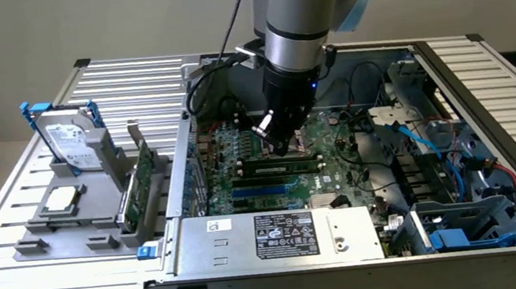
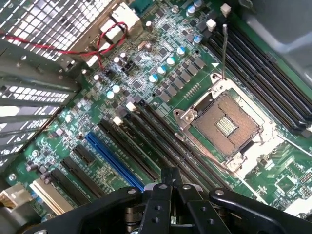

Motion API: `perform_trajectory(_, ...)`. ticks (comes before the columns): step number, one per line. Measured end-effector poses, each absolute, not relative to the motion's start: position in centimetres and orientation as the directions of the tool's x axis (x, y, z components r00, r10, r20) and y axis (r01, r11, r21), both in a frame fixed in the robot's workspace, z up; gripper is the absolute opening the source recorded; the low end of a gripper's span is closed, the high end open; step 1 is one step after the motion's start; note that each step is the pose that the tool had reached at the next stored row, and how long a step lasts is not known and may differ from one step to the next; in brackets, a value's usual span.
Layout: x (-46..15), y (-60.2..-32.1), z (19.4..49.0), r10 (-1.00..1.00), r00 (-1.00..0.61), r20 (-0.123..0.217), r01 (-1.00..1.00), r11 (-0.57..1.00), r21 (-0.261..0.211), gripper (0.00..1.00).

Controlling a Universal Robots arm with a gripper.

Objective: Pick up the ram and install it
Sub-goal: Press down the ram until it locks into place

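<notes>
- Where you look in from the exterior view, the ram [image 1: 281,163] sits in the bank of black memory slots [image 1: 280,173], on the far side of the blue slot [image 1: 272,186] from the silver power supply box [image 1: 278,236].
- The gripper [image 1: 277,142] hangs directly over the ram, on the side away from the power supply box. Whether the tips touch the stick's top edge cannot be told.
- You have the pincer clenched: in the wrist view the two black fingers [image 2: 157,195] meet tip to tip with nothing between them.
- The arm [image 1: 296,32] drops almost straight down into the open case [image 1: 483,92], leaning slightly, with its wrist above the motherboard [image 2: 146,73] and well behind the power supply box.
- The ram's long axis runs across the case, roughly parallel to the power supply box's long edge, from the exterior view's left to its right. It stands on edge with its thin top edge upward.
</notes>
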State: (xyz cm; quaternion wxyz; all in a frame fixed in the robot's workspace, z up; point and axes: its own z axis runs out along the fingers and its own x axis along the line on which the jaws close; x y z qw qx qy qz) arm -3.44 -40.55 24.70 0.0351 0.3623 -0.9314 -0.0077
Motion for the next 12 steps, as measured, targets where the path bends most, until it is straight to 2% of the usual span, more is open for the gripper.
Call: perform_trajectory(12,-3.44,-40.55,24.7,-0.523,-0.85,0.06,-0.521,0.853,0.04,0.11)
